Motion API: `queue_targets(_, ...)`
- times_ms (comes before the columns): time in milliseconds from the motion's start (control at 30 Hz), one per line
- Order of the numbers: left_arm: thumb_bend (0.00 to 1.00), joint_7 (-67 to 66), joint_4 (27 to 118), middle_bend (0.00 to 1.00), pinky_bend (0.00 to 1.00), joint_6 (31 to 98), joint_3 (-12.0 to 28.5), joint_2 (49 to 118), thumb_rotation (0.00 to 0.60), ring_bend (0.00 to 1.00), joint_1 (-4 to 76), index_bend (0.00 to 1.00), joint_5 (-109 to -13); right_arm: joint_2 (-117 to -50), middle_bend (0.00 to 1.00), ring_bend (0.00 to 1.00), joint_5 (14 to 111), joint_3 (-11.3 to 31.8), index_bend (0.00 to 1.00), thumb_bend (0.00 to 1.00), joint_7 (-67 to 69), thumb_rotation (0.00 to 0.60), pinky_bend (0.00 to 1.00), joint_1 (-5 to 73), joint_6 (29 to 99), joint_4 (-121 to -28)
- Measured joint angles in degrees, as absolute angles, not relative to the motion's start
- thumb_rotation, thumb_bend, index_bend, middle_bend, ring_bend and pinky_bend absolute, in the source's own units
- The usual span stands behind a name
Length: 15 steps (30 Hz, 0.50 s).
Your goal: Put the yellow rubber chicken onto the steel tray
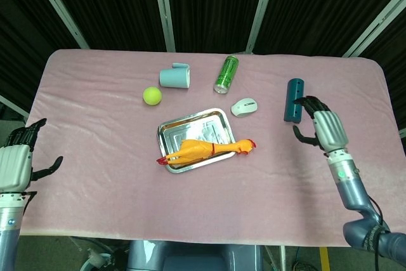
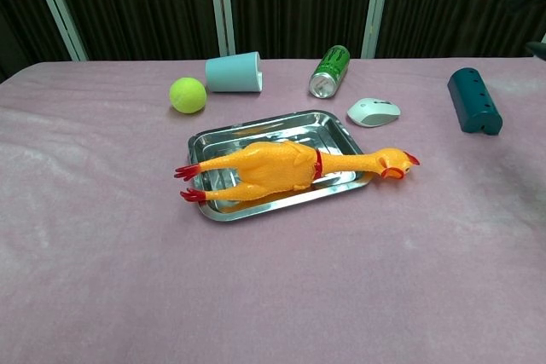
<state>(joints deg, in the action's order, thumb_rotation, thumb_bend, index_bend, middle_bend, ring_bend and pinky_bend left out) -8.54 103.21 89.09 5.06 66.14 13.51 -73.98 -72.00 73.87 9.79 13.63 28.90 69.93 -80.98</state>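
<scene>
The yellow rubber chicken (image 1: 202,150) (image 2: 277,166) lies on its side across the steel tray (image 1: 190,124) (image 2: 256,132), its body inside. Its head and neck stick out over the tray's right rim, and its red feet reach the left rim. My right hand (image 1: 320,128) hovers well to the right of the tray, by the dark teal cylinder, fingers apart and holding nothing. My left hand (image 1: 16,158) is at the far left table edge, also open and empty. The chest view shows only the right hand's fingertips, at its right edge.
A teal cup (image 1: 174,76) on its side, a green can (image 1: 226,73) and a yellow-green ball (image 1: 151,96) lie behind the tray. A white mouse (image 1: 243,106) sits at the tray's back right. A dark teal cylinder (image 1: 293,99) lies further right.
</scene>
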Motion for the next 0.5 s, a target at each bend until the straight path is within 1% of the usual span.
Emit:
queue_targets(200,0.22,-7.98,101.94,0.12,0.07,90.78,2.75,65.67,0.600,0.11,10.87,0.11,-76.62,-69.64,0.20,0.04,75.37,5.62,0.15,0.43,10.21,0.600,0.07,21.20,77.17,-82.48)
queue_targets(500,0.22,-8.24,101.51,0.05,0.00,93.26,-0.48,65.32,0.600,0.02,7.00,0.06,-80.10,-69.44,0.20,0.02,77.60,1.28,0.12,0.43,9.93,0.600,0.05,11.20,87.60,-83.77)
